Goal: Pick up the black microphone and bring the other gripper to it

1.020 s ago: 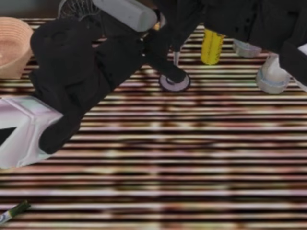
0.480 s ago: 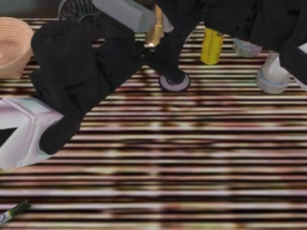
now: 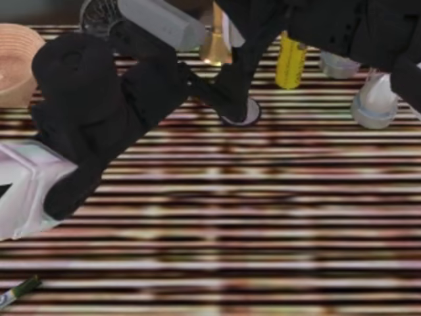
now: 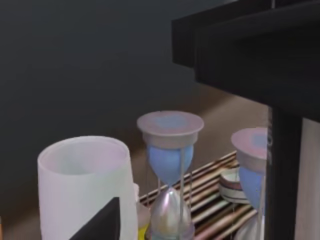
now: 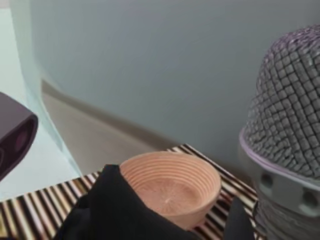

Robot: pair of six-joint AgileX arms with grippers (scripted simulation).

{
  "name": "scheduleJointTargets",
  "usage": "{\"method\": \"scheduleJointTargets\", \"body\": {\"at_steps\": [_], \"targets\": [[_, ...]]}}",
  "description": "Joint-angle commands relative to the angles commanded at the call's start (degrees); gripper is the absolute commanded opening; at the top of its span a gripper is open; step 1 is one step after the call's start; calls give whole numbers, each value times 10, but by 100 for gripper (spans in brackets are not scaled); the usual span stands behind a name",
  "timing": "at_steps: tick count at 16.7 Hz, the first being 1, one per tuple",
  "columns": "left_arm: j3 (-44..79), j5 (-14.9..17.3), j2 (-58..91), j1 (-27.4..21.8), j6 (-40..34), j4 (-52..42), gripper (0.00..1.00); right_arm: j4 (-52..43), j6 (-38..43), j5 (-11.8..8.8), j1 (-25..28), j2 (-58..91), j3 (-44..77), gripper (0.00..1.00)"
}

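Note:
The black microphone's silver-grey mesh head (image 5: pixel 290 100) fills the side of the right wrist view, upright and lifted well above the table. A slim black upright bar (image 4: pixel 282 190) in the left wrist view looks like its handle. My left gripper (image 3: pixel 212 89), on the arm with the white casing, is shut on the microphone low down, and the hold itself is hidden. One left finger (image 4: pixel 102 222) shows as a dark wedge. My right gripper (image 3: pixel 235 91), all black, hangs right beside it with its fingers apart. In the top view the arms hide the microphone.
A woven basket (image 3: pixel 14 62) sits far left, also in the right wrist view (image 5: pixel 172 187). A wine glass base (image 3: pixel 250 113), yellow bottle (image 3: pixel 289 62), gold object (image 3: pixel 214 43), wire fan (image 3: pixel 99 13) and hourglasses (image 4: pixel 170 170) crowd the back. A white cup (image 4: pixel 85 190) stands close. A brush (image 3: pixel 20 289) lies front left.
My left arm has drifted left and toward the front, uncovering the gold object. The right gripper has come down over the wine glass base, closer to the left gripper.

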Motion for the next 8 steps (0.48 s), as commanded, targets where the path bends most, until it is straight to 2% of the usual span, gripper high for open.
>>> {"method": "scheduleJointTargets", "body": {"at_steps": [5, 8], "targets": [[-91, 14, -116, 25, -1, -20, 100, 1, -2, -50, -45, -36, -33, 0], [-116, 19, -143, 31, -1, -24, 100, 0, -6, -64, -58, -45, -43, 0]]}}
